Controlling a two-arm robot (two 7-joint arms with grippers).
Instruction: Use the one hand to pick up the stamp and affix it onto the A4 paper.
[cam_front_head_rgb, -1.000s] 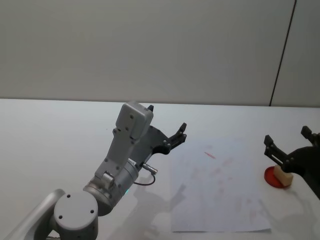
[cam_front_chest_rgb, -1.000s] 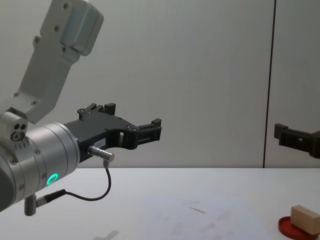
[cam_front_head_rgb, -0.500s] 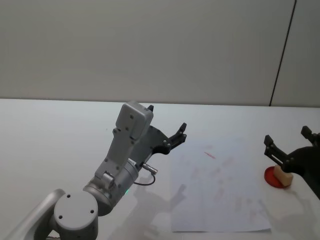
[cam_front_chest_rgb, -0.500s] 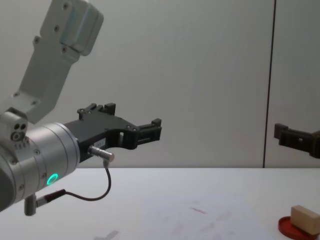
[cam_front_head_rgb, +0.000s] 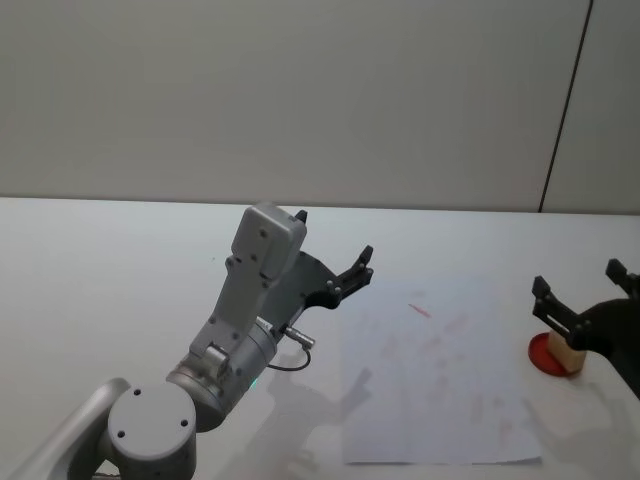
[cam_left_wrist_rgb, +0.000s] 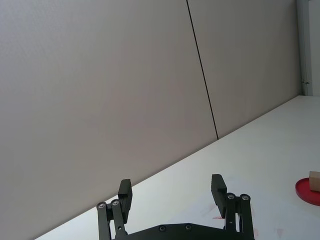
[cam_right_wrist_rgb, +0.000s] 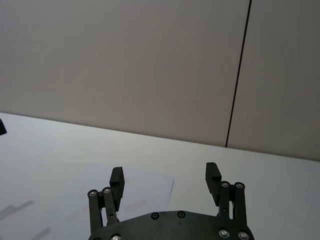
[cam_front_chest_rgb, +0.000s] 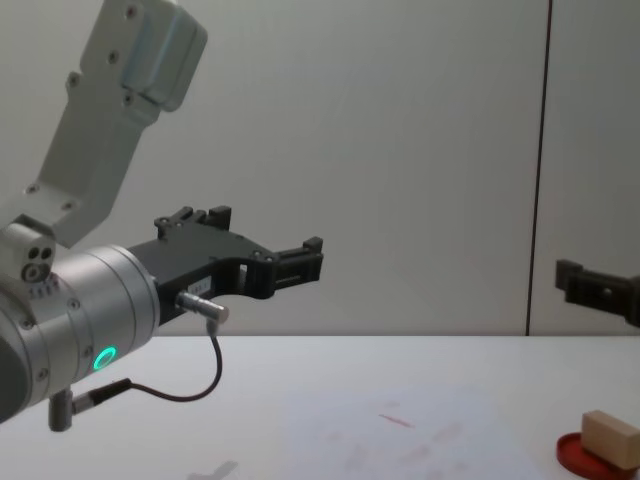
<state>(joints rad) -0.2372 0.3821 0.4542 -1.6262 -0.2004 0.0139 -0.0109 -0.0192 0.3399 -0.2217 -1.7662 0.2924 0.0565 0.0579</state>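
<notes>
Plainly, my right tool (cam_front_head_rgb: 576, 282) was the working one. I held it raised above the stamp (cam_front_head_rgb: 567, 352), off the right edge of the A4 paper (cam_front_head_rgb: 440, 385), its fingers spread wide with nothing between them, so the block could fit in the gap on a descent. The stamp sat on the red ink pad (cam_front_head_rgb: 541, 352), just right of the paper, resting there to take ink on its face, I judged. Seen from the chest, the tool hung well clear above the stamp, so the pickup was not yet begun. My left tool (cam_front_head_rgb: 335, 238) I held parked in the air off the paper's left edge, fingers apart and empty. That left the sheet, with its faint red marks, lying free on the tabletop (cam_front_head_rgb: 120, 260) for the pressing
</notes>
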